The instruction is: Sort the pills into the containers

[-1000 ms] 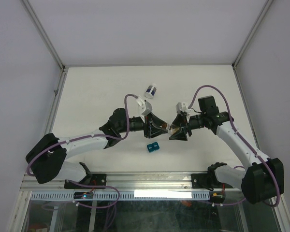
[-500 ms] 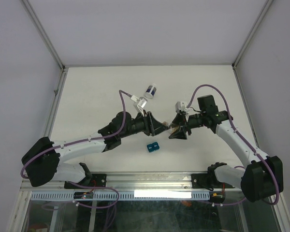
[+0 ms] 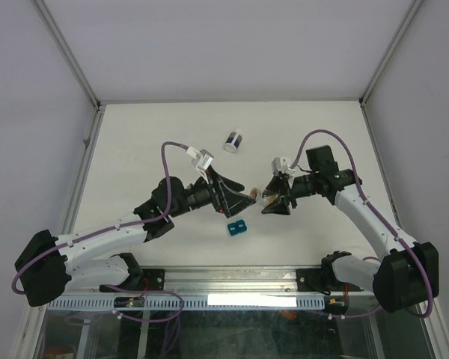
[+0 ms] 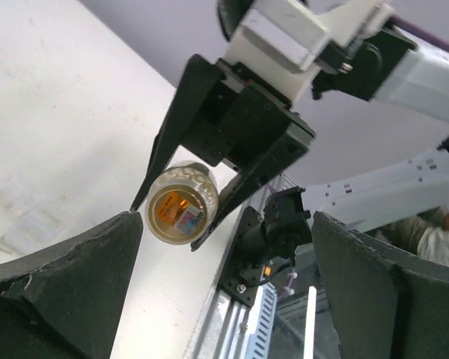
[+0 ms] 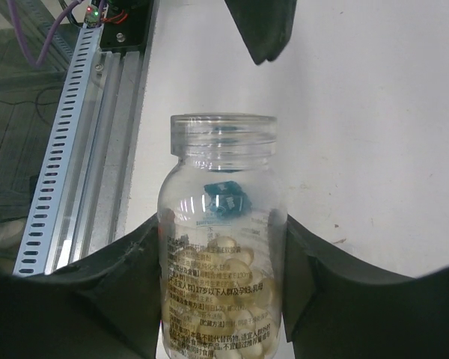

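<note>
My right gripper (image 5: 223, 228) is shut on a small clear container (image 5: 223, 161), a clear-lidded bottle with printed text. Pale yellow pills (image 5: 236, 299) fill its lower half. In the top view this container (image 3: 263, 197) hangs above the table's middle, its mouth pointing left. My left gripper (image 3: 239, 197) faces it from the left, open wide and apart from it. In the left wrist view the container's lid (image 4: 181, 211) shows end-on between the right arm's black fingers (image 4: 172, 142), beyond my left gripper (image 4: 228, 247), which holds nothing.
A small teal block (image 3: 236, 227) lies on the table just below the two grippers. A white jar with a dark-blue band (image 3: 233, 140) lies further back. The table's near metal rail (image 3: 232, 278) runs in front of the arm bases.
My left gripper has opened from partly open to wide open and moved up and slightly to the left, away from the container. The right gripper and the container have stayed in place.
</note>
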